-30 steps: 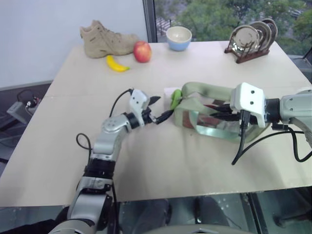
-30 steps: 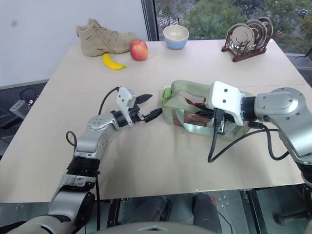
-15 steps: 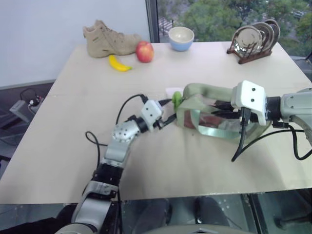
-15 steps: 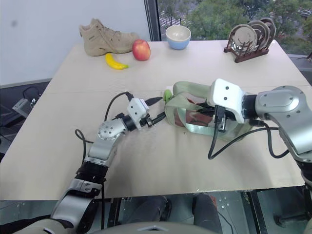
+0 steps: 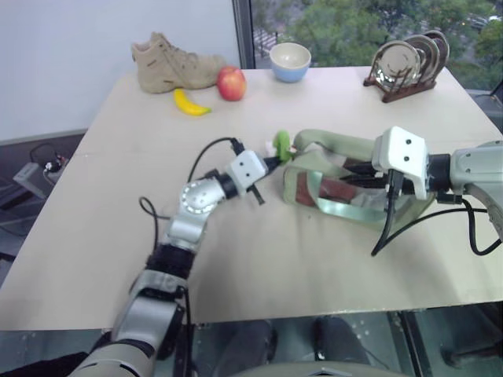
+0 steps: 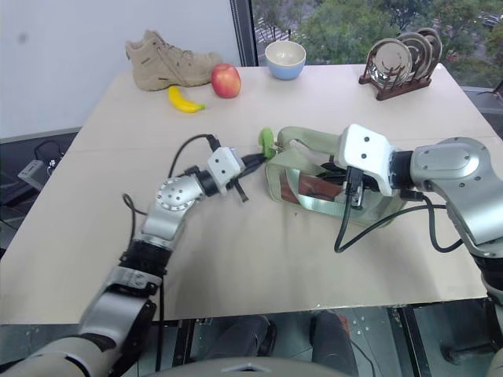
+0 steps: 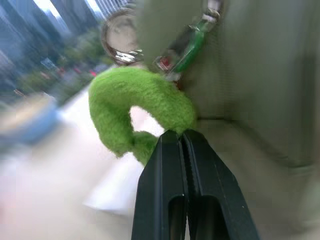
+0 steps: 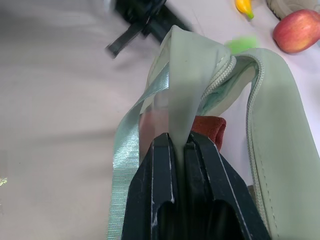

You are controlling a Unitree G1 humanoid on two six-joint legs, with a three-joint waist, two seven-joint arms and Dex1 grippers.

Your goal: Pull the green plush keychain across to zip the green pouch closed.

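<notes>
- The green pouch [image 5: 346, 184] lies on the bench [image 5: 259, 259], right of centre, its zipper mouth open and something red showing inside.
- The green plush keychain [image 5: 282, 144] hangs off the pouch's left end, raised a little above the benchtop; in the left wrist view it is a curled lime-green charm [image 7: 135, 107] on a metal ring and clip.
- The left tool [image 7: 182, 137] has its fingers pressed together on the lower edge of the keychain (the plush sits right at the tips), with the arm reaching in from the left.
- The right tool [image 8: 181, 142] is pinched tight on the pouch's green fabric edge, at the pouch's right side.
- Along the far edge, well apart from the pouch: a tan boot [image 5: 173, 63], a banana [image 5: 189, 103], an apple [image 5: 231, 83] just right of the banana, a blue bowl [image 5: 289, 61], and a rack of metal plates [image 5: 405, 63] at the far right.
</notes>
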